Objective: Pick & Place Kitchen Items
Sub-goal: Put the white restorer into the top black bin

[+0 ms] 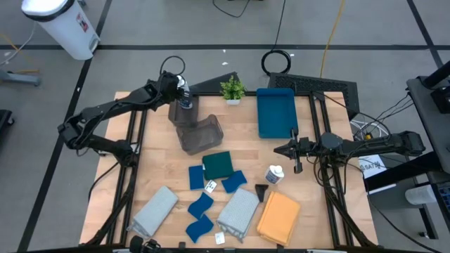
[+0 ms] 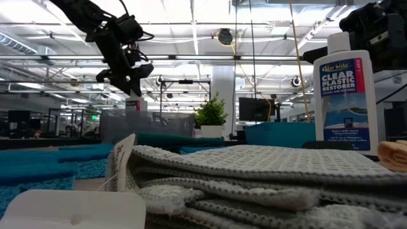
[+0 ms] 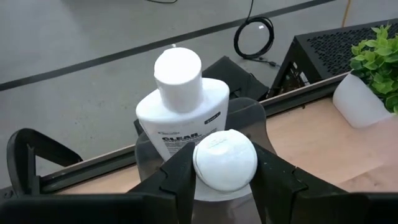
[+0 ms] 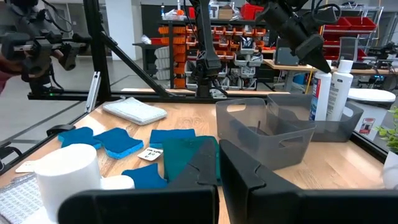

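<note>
Kitchen items lay scattered over the pale wooden surface (image 1: 323,204) as I watched. Largest to smallest: two grey waffle-weave folded cloths (image 1: 155,209) (image 1: 239,211) sat toward the near edge, with the orange folded cloth (image 1: 279,217) just beside the second one, and the dark green folded cloth (image 1: 219,165) nearer the middle. Small wavy-edged blue sponges (image 1: 200,205) lay around and between them. One small white bottle with a blue label (image 1: 273,174) stood near the middle right.

At the far left stood two translucent grey plastic bins (image 1: 202,135), touching each other. I had the left claw (image 1: 184,97) above the farther bin, its fingers (image 3: 180,177) pinching the round white cap of a small white bottle (image 3: 224,160). Another white bottle (image 3: 180,102) stood in that bin just beyond it.

The right claw (image 1: 296,153) hung near the rectangular blue tray (image 1: 275,112), fingers pressed together and holding nothing. A small green potted plant (image 1: 233,90) stood at the far edge.
</note>
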You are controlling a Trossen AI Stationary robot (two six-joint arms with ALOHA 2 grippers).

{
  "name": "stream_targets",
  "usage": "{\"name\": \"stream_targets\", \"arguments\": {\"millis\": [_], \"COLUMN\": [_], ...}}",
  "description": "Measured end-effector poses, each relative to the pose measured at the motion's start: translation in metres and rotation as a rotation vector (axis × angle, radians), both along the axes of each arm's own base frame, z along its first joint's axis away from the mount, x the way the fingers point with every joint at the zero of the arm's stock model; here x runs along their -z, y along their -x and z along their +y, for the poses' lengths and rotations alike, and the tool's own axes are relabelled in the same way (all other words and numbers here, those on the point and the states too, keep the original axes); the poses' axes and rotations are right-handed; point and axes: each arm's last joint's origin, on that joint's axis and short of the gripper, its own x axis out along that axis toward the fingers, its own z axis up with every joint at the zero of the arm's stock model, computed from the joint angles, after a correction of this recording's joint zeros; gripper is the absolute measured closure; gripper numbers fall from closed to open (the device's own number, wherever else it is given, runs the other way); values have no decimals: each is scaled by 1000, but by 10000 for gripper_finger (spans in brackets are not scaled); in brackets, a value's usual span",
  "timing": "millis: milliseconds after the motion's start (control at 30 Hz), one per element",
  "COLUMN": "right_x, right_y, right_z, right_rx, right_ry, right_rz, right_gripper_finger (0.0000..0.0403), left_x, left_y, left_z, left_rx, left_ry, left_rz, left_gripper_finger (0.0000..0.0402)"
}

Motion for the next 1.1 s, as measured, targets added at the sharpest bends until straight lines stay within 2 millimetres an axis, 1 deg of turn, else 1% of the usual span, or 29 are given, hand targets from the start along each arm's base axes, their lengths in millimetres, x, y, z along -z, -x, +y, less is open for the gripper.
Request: {"name": "stream_targets", "arguments": {"millis": [433,533,833,967,1100], "right_x": [0,0,0,0,0], "right_y": [0,0,0,0,0], "right_z": [0,0,0,0,0], "right_rx": [0,0,0,0,0], "right_ry": [0,0,0,0,0], "right_rz": [0,0,0,0,0], "right_gripper_finger": [403,403,403,403,403], "left_x": [0,1,1,-1,-4], "left_y": [0,0,0,-1,-2], "left_z": [0,0,0,0,1], "left_rx": [17,17,39,51,60], "left_ry": [0,2,-10,-19,-26], "left_rz": [12,13,35,46,48], "left_gripper_finger": [265,247,168,150,143]}}
